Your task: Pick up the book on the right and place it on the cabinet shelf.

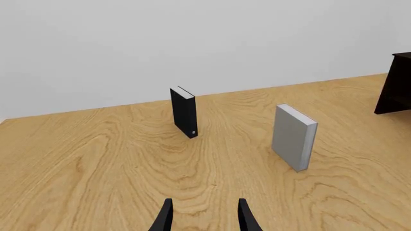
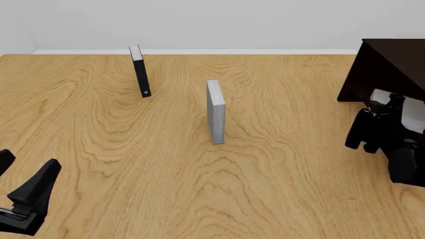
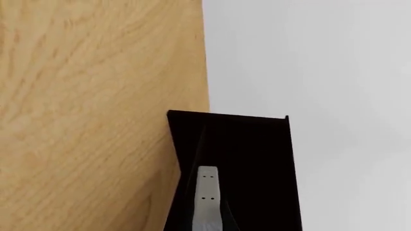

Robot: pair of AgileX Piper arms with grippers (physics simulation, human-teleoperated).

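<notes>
Your right gripper (image 2: 371, 142) sits just before the dark cabinet (image 2: 381, 69); the light-grey book (image 3: 207, 199) seems to be between its jaws, though the clamp isn't clear. Your left gripper (image 1: 204, 216) hangs spread apart. 2 books stand upright on the table (image 2: 133, 149): grey (image 2: 215, 111) and black (image 2: 140, 71).

The front view looks forward and down over the table (image 2: 166, 164) from behind both arms. The left wrist view faces low along its gripper (image 1: 204, 216) toward two standing books, which the front view shares. The right wrist view sits rolled, close against the dark cabinet (image 3: 250, 159), also visible in front.
</notes>
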